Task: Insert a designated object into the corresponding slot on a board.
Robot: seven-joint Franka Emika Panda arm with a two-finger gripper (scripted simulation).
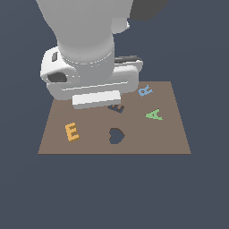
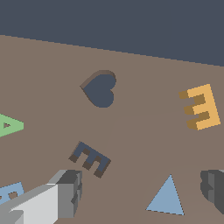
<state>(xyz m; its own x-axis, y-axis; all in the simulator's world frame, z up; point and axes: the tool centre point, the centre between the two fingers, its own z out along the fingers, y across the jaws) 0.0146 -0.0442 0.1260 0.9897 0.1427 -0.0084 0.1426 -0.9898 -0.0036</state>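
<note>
The orange E (image 1: 71,132) lies flat on the brown board (image 1: 172,136) toward the exterior view's left, also seen in the wrist view (image 2: 201,107). The dark E-shaped slot (image 1: 117,108) sits near the board's middle, partly hidden by the arm's hand; the wrist view shows the whole slot (image 2: 90,159). My gripper (image 2: 140,192) hangs open above the board, with one finger (image 2: 65,192) close beside the slot and the other finger (image 2: 214,188) well apart from it. Nothing is held. The orange E lies away from both fingers.
A dark heart-shaped cutout (image 1: 116,135) lies in front of the slot. A green A (image 1: 154,115) and a light blue R (image 1: 145,91) rest on the board's right part in the exterior view. A light blue triangle (image 2: 166,199) lies between the fingers in the wrist view.
</note>
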